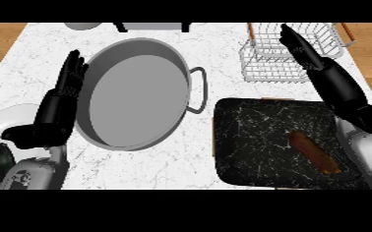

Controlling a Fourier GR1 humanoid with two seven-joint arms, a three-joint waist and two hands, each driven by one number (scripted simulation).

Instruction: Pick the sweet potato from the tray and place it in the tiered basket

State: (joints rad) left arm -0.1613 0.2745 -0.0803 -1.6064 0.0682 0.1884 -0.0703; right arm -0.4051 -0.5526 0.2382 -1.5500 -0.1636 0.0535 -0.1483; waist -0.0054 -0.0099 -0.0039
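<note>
Sweet potato (pixel 315 152) lying slantwise on the dark tray (pixel 254 142), lower right. Right hand (pixel 299 46) stretched straight-fingered over the wire tiered basket (pixel 270 66). Left hand (pixel 65 86) open beside the large grey pan (pixel 134 93) on the marble bench (pixel 218 44).

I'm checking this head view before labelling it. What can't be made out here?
- White wire tiered basket: the right hand and forearm cover its right side; tiers unclear.
- Black marbled tray: right edge hidden by the forearm.
- Grey and white objects by the counter's far edge: cut off, unidentifiable.
</note>
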